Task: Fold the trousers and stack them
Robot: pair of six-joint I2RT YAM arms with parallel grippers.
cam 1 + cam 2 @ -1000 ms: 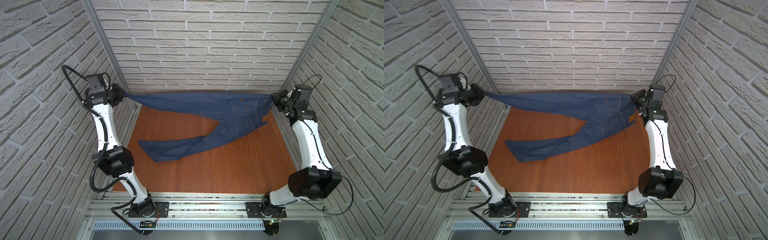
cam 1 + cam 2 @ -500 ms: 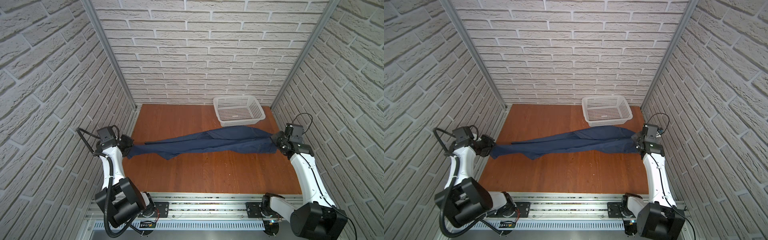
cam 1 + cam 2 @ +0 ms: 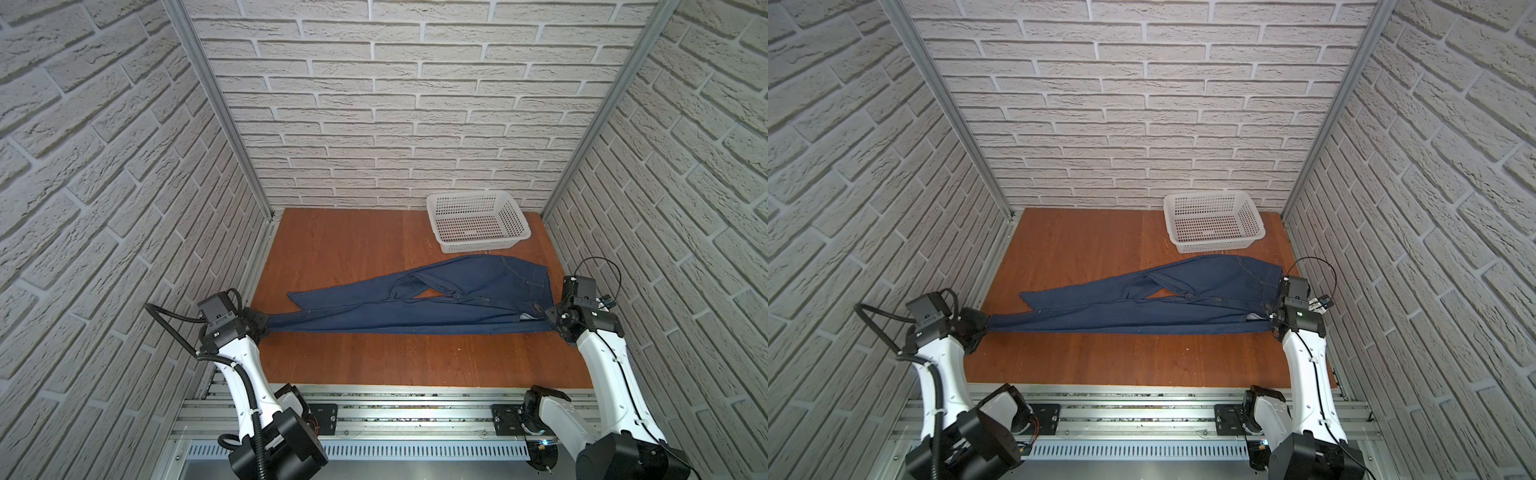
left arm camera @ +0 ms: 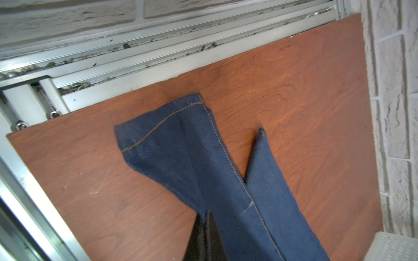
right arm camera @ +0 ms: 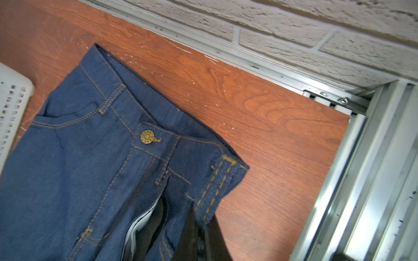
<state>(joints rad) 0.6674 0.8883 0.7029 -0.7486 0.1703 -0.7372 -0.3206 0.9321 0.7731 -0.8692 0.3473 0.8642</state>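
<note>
The trousers [image 3: 415, 318] [image 3: 1142, 318] are dark blue jeans, stretched between my grippers over the wooden table [image 3: 353, 249] in both top views. The waist is at the right and the legs run left. My left gripper [image 3: 261, 325] [image 3: 982, 325] is shut on the nearer leg close to its hem [image 4: 158, 126]. In the left wrist view the black fingertips [image 4: 204, 222] pinch the denim. The other leg's hem [image 3: 293, 296] lies free, farther back. My right gripper [image 3: 547, 315] [image 3: 1269, 318] is shut on the waistband corner [image 5: 217, 180] beside the brass button [image 5: 147, 137].
A white perforated basket [image 3: 478, 246] [image 3: 1214, 246] stands at the back right, just beyond the waist. Its corner shows in the wrist views [image 4: 393, 246] [image 5: 9, 101]. Brick walls close in both sides, with aluminium rails [image 3: 415, 409] along the front edge.
Both arms have come down and toward the front, still gripping. The trousers, held stretched in the air a second ago, now lie only partly on the table, with the free leg spread behind and the near side still held up.
</note>
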